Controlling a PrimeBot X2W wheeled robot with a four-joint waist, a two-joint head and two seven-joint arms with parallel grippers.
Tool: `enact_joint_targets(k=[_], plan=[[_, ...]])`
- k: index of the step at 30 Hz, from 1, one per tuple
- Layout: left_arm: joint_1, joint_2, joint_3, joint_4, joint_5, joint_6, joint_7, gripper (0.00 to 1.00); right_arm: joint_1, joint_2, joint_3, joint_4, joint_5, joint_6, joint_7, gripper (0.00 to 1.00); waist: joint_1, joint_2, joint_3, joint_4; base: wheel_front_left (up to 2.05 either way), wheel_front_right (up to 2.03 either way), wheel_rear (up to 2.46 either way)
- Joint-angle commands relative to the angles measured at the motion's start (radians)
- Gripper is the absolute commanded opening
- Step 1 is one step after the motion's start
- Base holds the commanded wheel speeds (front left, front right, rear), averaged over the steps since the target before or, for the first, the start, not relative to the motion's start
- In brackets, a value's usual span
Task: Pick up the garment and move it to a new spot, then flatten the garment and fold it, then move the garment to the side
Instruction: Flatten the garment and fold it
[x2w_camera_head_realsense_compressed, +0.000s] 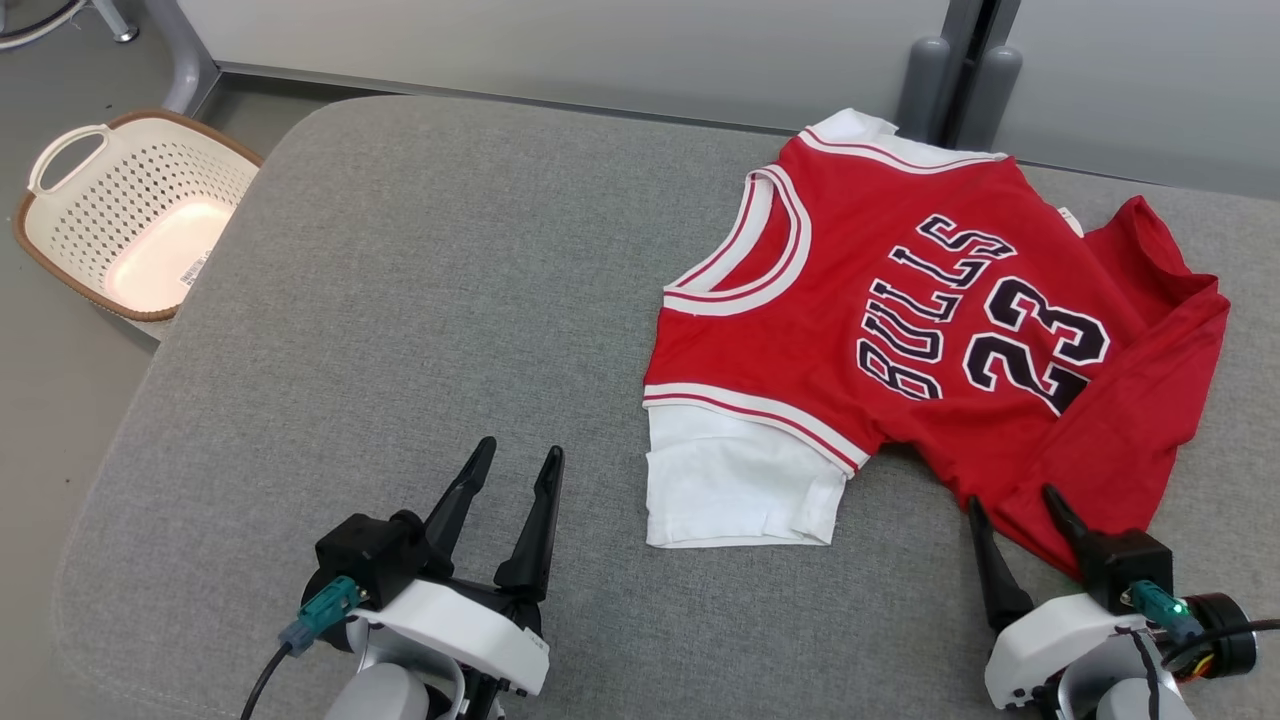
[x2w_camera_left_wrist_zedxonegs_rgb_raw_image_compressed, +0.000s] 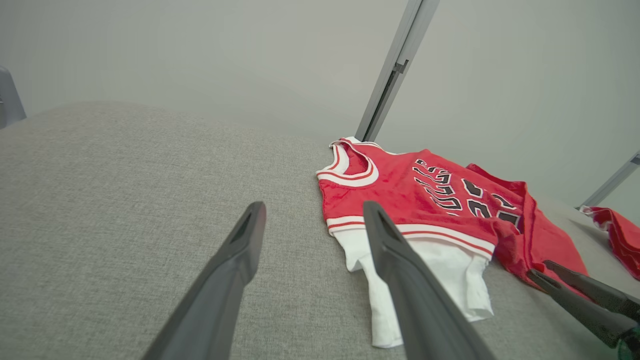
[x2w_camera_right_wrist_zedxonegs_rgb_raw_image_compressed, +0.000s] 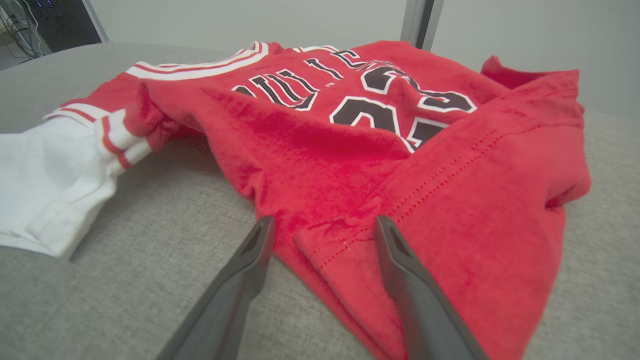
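The garment is a red jersey with "BULLS 23" in black and white short sleeves. It lies spread but rumpled on the right half of the grey cushion, neck towards the left. My right gripper stands open at its near red hem, and in the right wrist view the hem corner lies between the open fingers of the right gripper. My left gripper is open over bare cushion, left of the white sleeve. In the left wrist view the left gripper points at the garment.
A cream perforated basket with a brown rim stands on the floor off the cushion's left edge. Two grey posts rise behind the cushion's back edge, against a pale wall. The cushion's left and middle parts are bare grey fabric.
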Motion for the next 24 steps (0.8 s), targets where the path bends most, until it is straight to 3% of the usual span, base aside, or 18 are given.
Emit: enact_joint_targets(k=[1,2,14,24], plan=[[-0.018,0.004,0.001,0.001,-0.005,-0.003,0.0,1.0,-0.01,0.0,-0.017,0.011,0.019,-0.002,-0.005,0.53,0.0,0.0,0.005,0.006,0.0,0.0,0.0],[-0.018,0.004,0.001,0.002,-0.006,-0.003,0.0,1.0,-0.011,0.004,-0.021,0.014,0.028,-0.002,-0.007,0.0,0.0,0.0,0.005,0.006,0.0,0.0,0.0],[-0.012,0.004,0.015,0.008,0.007,-0.002,0.0,1.0,0.01,0.017,-0.049,-0.061,0.087,-0.002,-0.033,0.0,0.0,0.0,-0.011,-0.037,0.0,0.0,0.0],[0.009,0.004,0.03,0.01,0.023,-0.003,0.0,1.0,0.085,0.032,-0.196,-0.18,0.167,-0.002,-0.059,0.0,0.0,0.0,-0.045,-0.118,0.0,0.0,0.0]])
